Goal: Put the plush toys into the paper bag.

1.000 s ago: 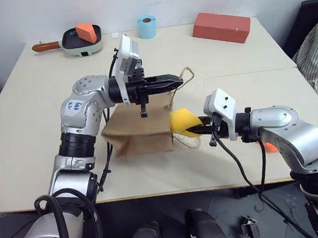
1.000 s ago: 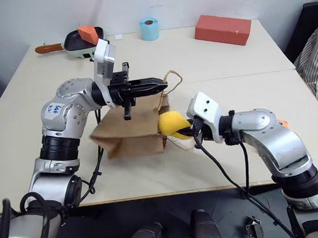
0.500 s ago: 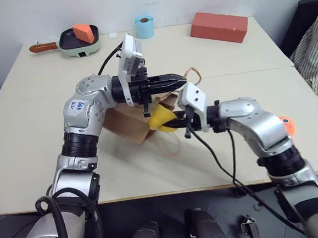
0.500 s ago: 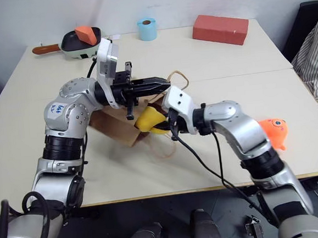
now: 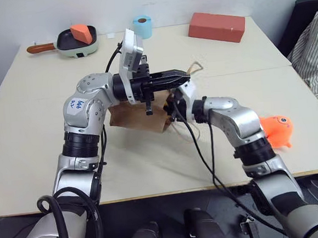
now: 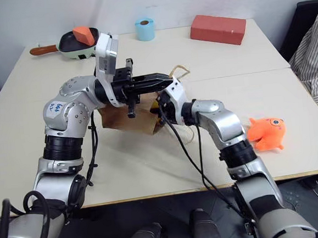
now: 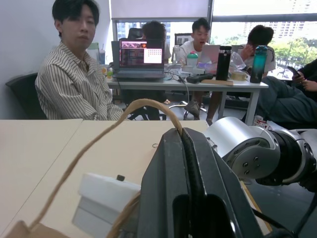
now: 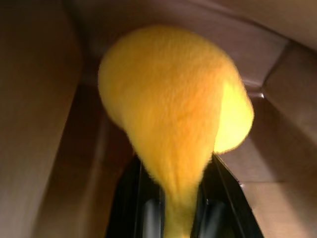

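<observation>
The brown paper bag lies on its side on the table with its mouth toward my right arm. My left gripper is shut on one of its twine handles and holds that edge up. My right gripper is inside the bag's mouth, shut on the yellow plush toy, with brown paper walls all around it. From the head views the bag edge hides the right gripper's fingers. The orange plush toy lies on the table to the right, beyond my right elbow.
At the table's far side stand a frying pan holding an orange wedge block, a blue tape roll and a red-brown brick. A person in a striped shirt sits at the right edge.
My right arm has swung leftward and forward, carrying the yellow plush toy from outside the bag into its mouth. The left gripper has kept its hold on the handle.
</observation>
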You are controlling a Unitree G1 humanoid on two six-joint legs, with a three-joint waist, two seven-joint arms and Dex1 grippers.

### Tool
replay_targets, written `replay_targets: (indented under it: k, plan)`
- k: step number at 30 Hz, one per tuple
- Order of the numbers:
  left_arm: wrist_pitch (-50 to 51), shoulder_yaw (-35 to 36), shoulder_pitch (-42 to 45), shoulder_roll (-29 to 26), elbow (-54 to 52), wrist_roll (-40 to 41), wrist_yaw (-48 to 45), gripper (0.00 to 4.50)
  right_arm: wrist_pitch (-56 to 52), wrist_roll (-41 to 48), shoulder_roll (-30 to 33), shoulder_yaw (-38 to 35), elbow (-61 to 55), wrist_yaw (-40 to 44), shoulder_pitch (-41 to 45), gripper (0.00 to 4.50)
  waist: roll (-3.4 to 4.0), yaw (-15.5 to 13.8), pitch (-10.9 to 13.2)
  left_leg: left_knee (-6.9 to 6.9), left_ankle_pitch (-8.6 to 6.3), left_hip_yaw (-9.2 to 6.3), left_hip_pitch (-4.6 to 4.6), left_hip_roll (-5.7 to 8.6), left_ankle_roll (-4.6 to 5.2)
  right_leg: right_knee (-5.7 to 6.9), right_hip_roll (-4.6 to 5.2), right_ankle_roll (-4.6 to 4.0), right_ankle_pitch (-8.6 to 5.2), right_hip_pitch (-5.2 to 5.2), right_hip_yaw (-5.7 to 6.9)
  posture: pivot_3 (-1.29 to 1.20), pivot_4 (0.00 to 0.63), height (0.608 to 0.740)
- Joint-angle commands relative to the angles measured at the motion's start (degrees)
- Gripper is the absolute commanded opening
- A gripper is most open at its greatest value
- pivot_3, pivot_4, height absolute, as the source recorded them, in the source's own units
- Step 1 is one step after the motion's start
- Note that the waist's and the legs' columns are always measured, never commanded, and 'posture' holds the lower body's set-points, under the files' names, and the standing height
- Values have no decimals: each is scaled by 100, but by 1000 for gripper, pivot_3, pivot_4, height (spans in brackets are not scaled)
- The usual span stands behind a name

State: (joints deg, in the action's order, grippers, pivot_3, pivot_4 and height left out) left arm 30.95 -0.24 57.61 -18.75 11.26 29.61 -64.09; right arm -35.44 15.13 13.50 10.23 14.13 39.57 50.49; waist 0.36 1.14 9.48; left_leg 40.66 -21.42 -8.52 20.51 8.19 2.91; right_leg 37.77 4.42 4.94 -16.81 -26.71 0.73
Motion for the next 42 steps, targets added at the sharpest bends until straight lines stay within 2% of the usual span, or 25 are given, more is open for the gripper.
replay_targets:
  k: [1,6,12,17,21,25,27,29,32,36,42]
  plan:
    - [-97,100,74,52,-134,130,64,0,416,-338,-247,118,431,-299,58,514,0,29,0,0,0,-2,0,0,0,1,0,0,0,0,0,0,150,740]
    - [-251,140,79,-20,81,23,111,0,514,-396,-384,55,523,-243,-65,2289,1,70,0,-3,0,-4,0,0,0,1,0,0,0,-2,1,0,150,740]
    - [-430,236,-96,-189,312,-81,216,0,-143,-220,160,-26,-993,19,-701,4390,2,51,-1,0,0,-9,0,0,-1,4,0,0,0,-2,1,0,150,740]
    - [-467,336,-226,-259,264,-54,372,0,-989,237,1052,-322,-2776,319,-1273,4453,2,37,-1,-3,-1,-13,1,1,-1,1,0,0,0,-2,1,0,150,740]
    - [-402,386,-351,-290,119,25,444,0,-2032,1108,1816,-1433,-3965,400,-1714,4453,1,0,-1,-4,-1,-11,3,1,-1,-2,0,0,0,0,-1,0,150,740]
    - [-333,387,-447,-274,-50,100,495,0,-2475,1383,2555,-2285,-4379,323,-2231,4453,0,-108,-1,-19,-2,-5,3,1,-1,-11,0,0,0,4,-4,0,150,740]
    - [-298,387,-482,-254,-154,141,521,0,-2542,1160,3026,-2941,-4134,141,-2665,4453,0,-142,0,-19,-2,-2,3,1,0,-12,1,0,0,6,-7,0,150,740]
    - [-283,390,-493,-248,-199,157,530,0,-2522,1036,3290,-3283,-3904,-27,-2943,4453,-1,-217,0,-17,-3,2,3,2,1,-13,1,1,0,8,-10,0,150,740]
    - [-257,380,-509,-237,-305,196,559,0,-2375,702,3425,-3771,-3448,-437,-3515,4453,-3,-272,-1,-14,-4,18,3,2,4,-13,1,1,0,9,-19,0,150,740]
    - [-202,380,-518,-232,-408,239,593,0,-2376,651,3214,-3986,-3131,-736,-3849,4453,-3,-260,-1,-13,-4,26,1,2,4,-10,0,2,1,8,-24,0,150,740]
    - [-176,322,-557,-246,-500,247,609,0,-2052,467,2848,-3676,-2460,-1048,-4238,4453,-3,-247,-2,-24,-4,46,-17,0,4,-2,-3,2,1,9,-43,0,150,740]
